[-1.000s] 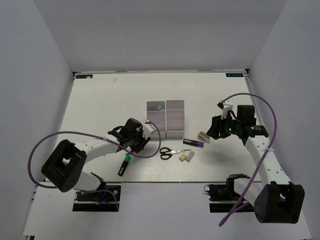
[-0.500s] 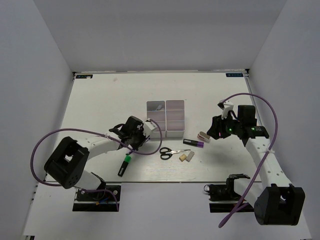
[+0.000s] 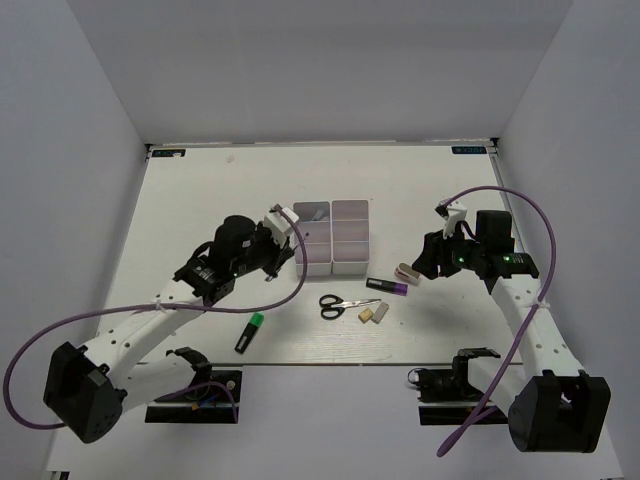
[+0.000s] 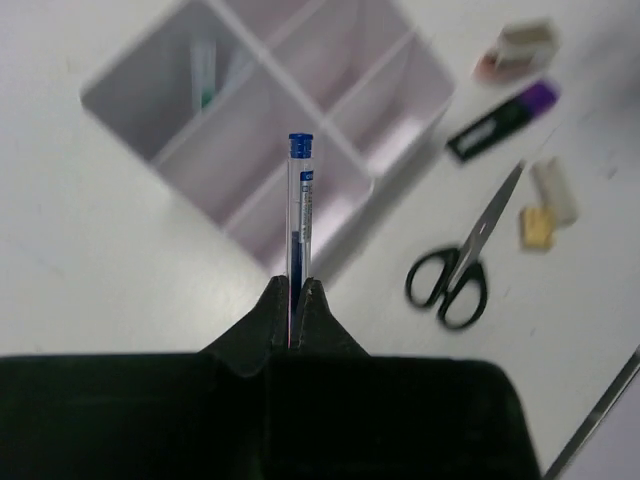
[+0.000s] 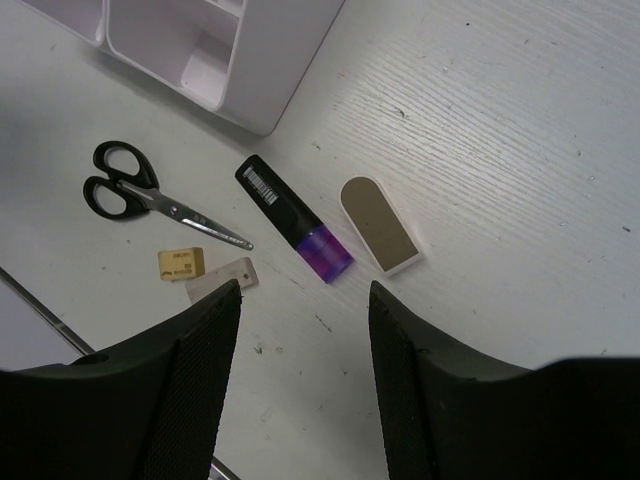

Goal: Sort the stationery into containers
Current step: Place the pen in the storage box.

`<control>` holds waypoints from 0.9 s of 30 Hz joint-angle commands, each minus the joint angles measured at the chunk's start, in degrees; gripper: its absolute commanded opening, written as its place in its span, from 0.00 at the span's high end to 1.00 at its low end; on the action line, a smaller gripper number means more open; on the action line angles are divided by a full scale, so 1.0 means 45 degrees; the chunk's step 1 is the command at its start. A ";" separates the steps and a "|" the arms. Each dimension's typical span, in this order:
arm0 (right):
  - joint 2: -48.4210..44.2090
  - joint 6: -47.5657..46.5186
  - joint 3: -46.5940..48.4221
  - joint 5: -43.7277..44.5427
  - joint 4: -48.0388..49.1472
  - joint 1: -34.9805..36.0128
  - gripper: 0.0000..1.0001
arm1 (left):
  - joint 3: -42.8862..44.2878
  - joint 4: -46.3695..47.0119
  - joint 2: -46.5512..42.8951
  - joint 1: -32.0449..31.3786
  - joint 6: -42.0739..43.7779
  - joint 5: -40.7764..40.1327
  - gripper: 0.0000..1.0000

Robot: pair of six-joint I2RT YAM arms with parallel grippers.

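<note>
1. Now, at the left gripper (image 4: 296,290): jaws pressed shut on a blue pen (image 4: 300,215), taken by one end, with the blue-capped end pointing away from the fingers.
2. Hangs with this pen above the table (image 3: 200,200), at the left side of the block of white bins (image 4: 262,75). Seen from the wrist, the pen lies across one of the bins, but its height over the bin cannot be told.
3. Inside the far left bin: one pale stick-like item (image 4: 203,75) with a green mark, too blurred to name.
4. At the right gripper (image 5: 300,340): fingers spread wide apart and nothing between them. Hovers to the right of the bins, over the purple marker (image 5: 295,220) and the pinkish-white clip-like piece (image 5: 380,225).
5. Purple marker flat on the table, just near and right of the block. Clip-like piece close at its right, with a small gap between.
6. Black-handled scissors (image 5: 150,195) flat, blades together, near of the block and left of the purple marker. Tan eraser (image 5: 181,263) and grey eraser (image 5: 225,277) side by side, just near of the blade tips.
7. Green-capped black marker (image 3: 250,332) alone, well left of the scissors, close to the near edge.
</note>
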 commanded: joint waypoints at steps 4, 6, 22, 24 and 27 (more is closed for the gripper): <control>-0.0218 0.0061 0.0112 -0.0487 -0.0102 -0.0034 0.42 | 0.0959 0.6225 0.2208 0.0048 -0.2117 0.1898 1.00; -0.0238 0.0061 0.0073 -0.0526 -0.0063 -0.0014 0.42 | 0.1954 0.7925 0.3424 -0.0010 -0.2622 0.1801 1.00; -0.0141 0.0042 0.0112 -0.0780 -0.0121 -0.0034 0.42 | 0.7640 0.9079 0.9402 -0.0167 -0.3132 0.1274 1.00; -0.0121 0.0042 0.0093 -0.0761 -0.0121 -0.0014 0.42 | 0.7757 0.9256 0.9734 -0.0167 -0.3269 0.1216 1.00; -0.0140 0.0042 0.0112 -0.0761 -0.0121 -0.0014 0.41 | 0.7660 0.9647 0.9970 -0.0147 -0.3425 0.1215 1.00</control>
